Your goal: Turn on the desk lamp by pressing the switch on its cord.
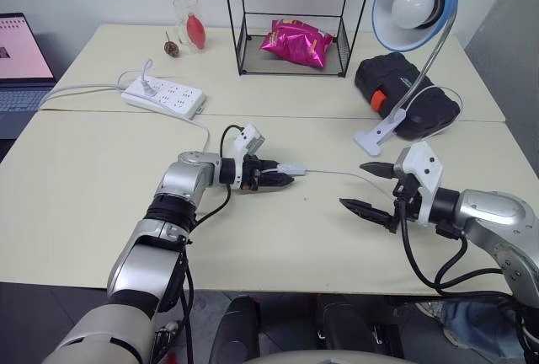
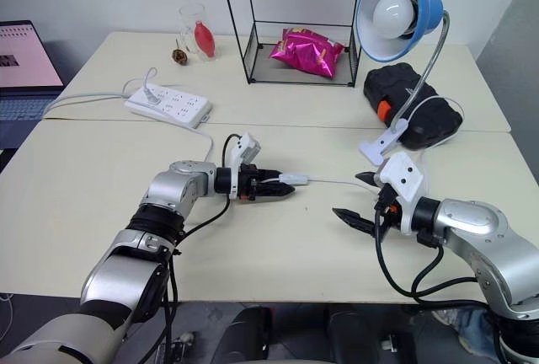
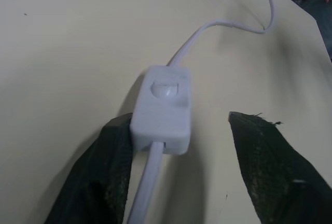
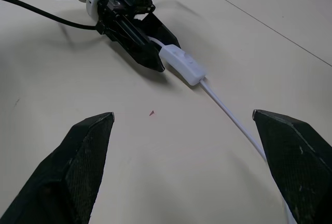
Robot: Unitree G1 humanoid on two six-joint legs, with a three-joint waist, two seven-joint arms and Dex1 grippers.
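Observation:
The desk lamp (image 1: 414,6) stands clipped at the back right, its blue-rimmed shade and white bulb unlit. Its thin white cord (image 1: 337,173) runs left across the table to the small white switch (image 1: 291,168). My left gripper (image 1: 282,181) points right with the switch (image 3: 163,107) lying between its fingers. The switch rests against one finger (image 3: 104,172), and a gap shows to the other, so the gripper is open. My right gripper (image 1: 354,184) hovers wide open a little to the right of the switch (image 4: 182,64), holding nothing.
A white power strip (image 1: 164,97) lies at the back left with a thick cable. Behind stand a wire rack (image 1: 244,18) holding a pink bag, a black case (image 1: 404,86), a glass (image 1: 189,23) and a laptop (image 1: 21,61).

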